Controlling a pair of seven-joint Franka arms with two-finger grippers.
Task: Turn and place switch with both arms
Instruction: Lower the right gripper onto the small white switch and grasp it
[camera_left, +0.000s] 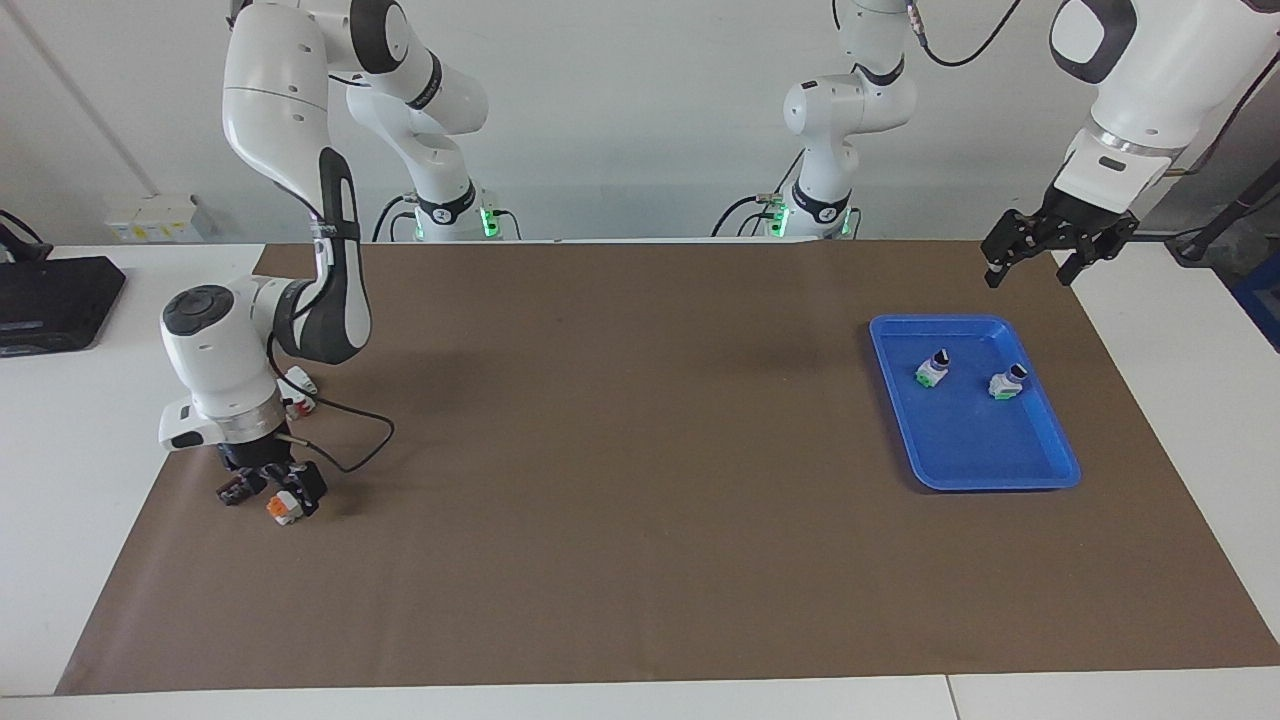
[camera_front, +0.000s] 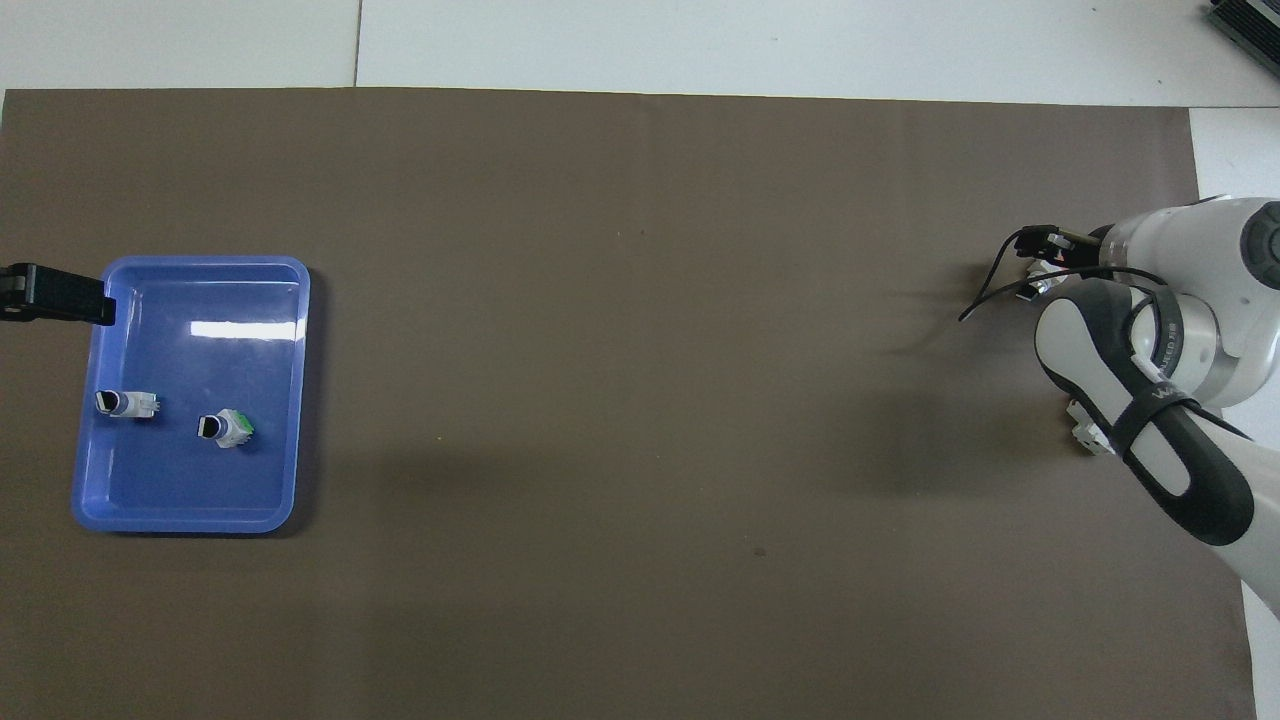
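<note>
My right gripper (camera_left: 272, 493) is low over the brown mat at the right arm's end of the table. It is closing on the switch (camera_left: 285, 508), a small white block whose orange end points away from the robots. In the overhead view the gripper and the switch show beside the right arm's wrist (camera_front: 1190, 290). My left gripper (camera_left: 1035, 262) hangs open and empty in the air, high over the blue tray's (camera_left: 1040, 470) end of the table. One of its fingers (camera_front: 60, 296) shows in the overhead view.
The blue tray (camera_front: 180, 510) holds two white switches with green ends (camera_left: 932, 371) (camera_left: 1007, 383). Small white blocks, one with a red part (camera_left: 299, 404), lie on the mat by the right arm, nearer the robots than the right gripper. A black box (camera_left: 50, 300) sits off the mat.
</note>
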